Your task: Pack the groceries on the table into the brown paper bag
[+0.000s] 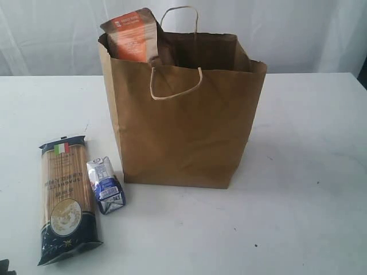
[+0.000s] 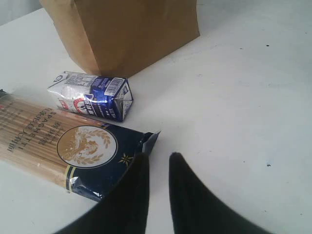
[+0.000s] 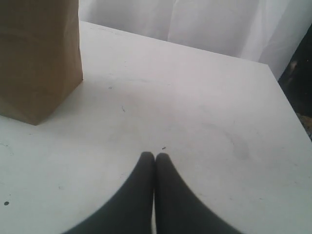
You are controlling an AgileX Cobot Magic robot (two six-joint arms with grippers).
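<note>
Presently: long blue cellophane spaghetti packet (image 1: 66,197) lies flat by the white tabletop's (image 1: 298,189) left edge, long axis near-to-far, flag end farthest; "SPAGHETTI" legible. Small blue-white carton (image 1: 105,184) lies on its side just beside it. Tall kraft-brown paper bag (image 1: 183,126) stands mid-tabletop, with an orange-labelled brown pouch (image 1: 133,37) poking out. Left tool (image 2: 158,158) hovers low at the packet's dark end, slightly spread, empty. Right tool (image 3: 155,156) is pressed together.

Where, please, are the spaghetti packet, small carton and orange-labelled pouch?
blue spaghetti packet (image 1: 66,200), exterior view, front middle.
small blue-white carton (image 2: 92,95), left wrist view, side panel.
brown pouch (image 1: 133,37), exterior view, orange label.
</note>
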